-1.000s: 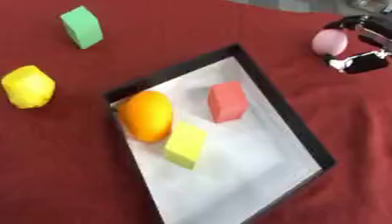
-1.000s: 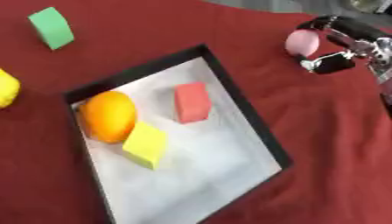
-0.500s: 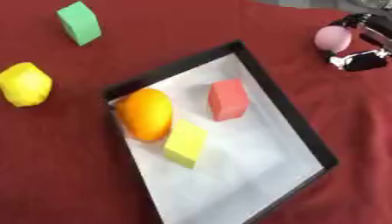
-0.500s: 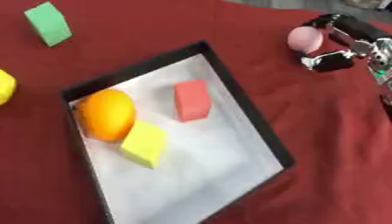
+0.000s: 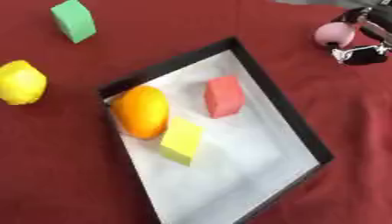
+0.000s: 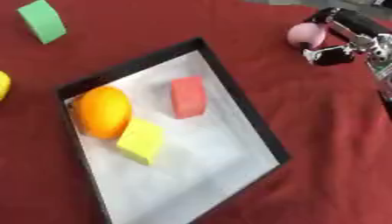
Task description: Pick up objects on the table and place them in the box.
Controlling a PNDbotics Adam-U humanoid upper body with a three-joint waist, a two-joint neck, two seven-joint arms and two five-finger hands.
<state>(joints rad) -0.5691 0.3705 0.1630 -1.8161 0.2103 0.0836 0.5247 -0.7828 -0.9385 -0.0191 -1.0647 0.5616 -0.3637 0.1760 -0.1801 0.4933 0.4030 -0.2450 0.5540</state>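
A black-rimmed box (image 5: pixel 275 98) with a white floor lies askew in the middle. Inside it sit an orange (image 5: pixel 141 111), a red block (image 5: pixel 224 96) and a yellow-green block (image 5: pixel 181 140). On the red cloth outside, a green block (image 5: pixel 73 19) stands at the far left and a yellow lemon (image 5: pixel 21 82) lies at the left edge. A pink ball (image 6: pixel 306 35) rests at the far right, beyond the box. My right hand (image 6: pixel 342 41) reaches in from the right with a finger over the ball and the thumb under it, curled round it. My left hand shows in no view.
The red cloth (image 5: pixel 69 175) covers the whole table. The box's near right corner (image 5: pixel 325 157) lies close to the lower right of the view. A grey strip shows at the far edge, behind the hand.
The whole picture has shifted slightly, so the camera moved. The right hand stays at the pink ball, and the ball has moved slightly away from the box.
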